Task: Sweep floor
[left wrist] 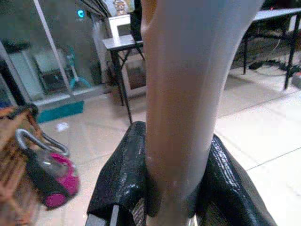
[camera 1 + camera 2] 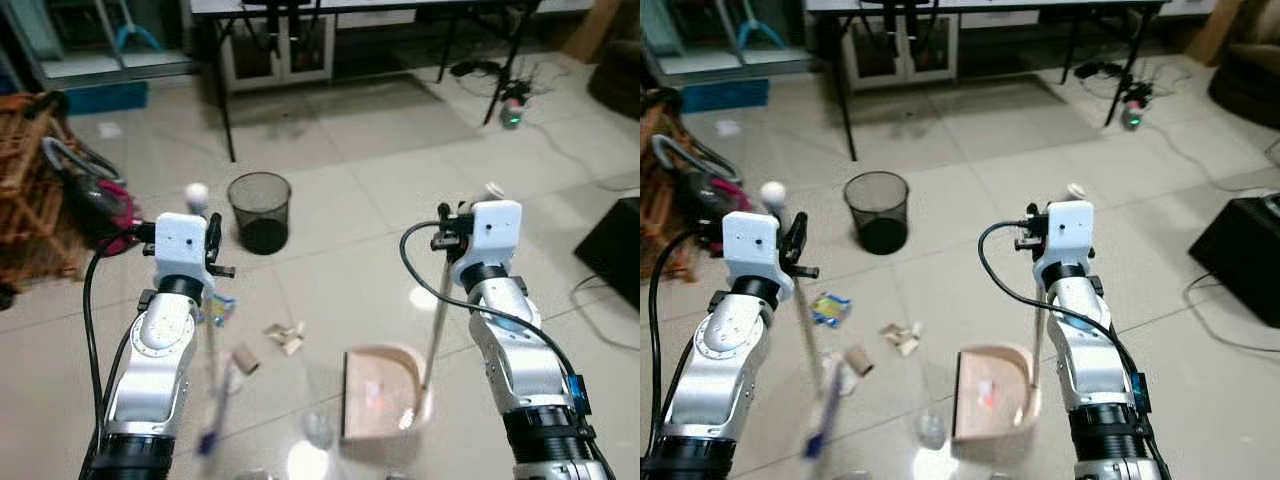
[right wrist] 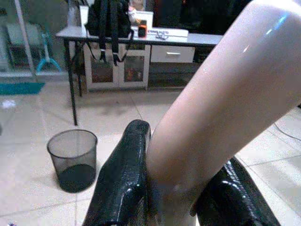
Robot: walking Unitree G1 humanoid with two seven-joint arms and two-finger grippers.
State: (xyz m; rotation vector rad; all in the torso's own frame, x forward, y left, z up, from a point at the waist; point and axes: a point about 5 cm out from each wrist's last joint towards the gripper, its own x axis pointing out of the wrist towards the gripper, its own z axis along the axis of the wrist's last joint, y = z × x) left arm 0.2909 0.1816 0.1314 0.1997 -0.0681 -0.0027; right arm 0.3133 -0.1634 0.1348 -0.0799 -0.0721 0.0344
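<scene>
My left gripper (image 2: 212, 245) is shut on a pale broom handle (image 2: 211, 352), which runs down to a blurred blue broom head (image 2: 208, 438) on the tiles. In the left wrist view, the black fingers (image 1: 120, 183) clamp that handle (image 1: 188, 94) on both sides. My right gripper (image 2: 445, 228) is shut on the long handle (image 2: 436, 320) of a pinkish dustpan (image 2: 380, 395) that rests on the floor between my arms. The right wrist view shows the handle (image 3: 221, 108) squeezed between the fingers (image 3: 124, 183). Litter lies left of the pan: a cardboard roll (image 2: 245, 358), crumpled paper (image 2: 286, 336) and a blue-yellow wrapper (image 2: 222, 308).
A black mesh waste bin (image 2: 260, 210) stands ahead on the tiles. A pink vacuum cleaner (image 2: 100, 195) and a wicker rack (image 2: 25, 190) are at the left. A black-legged table (image 2: 225, 100) is behind, cables (image 2: 560, 140) trail right, and a black box (image 2: 615, 250) sits at the right edge.
</scene>
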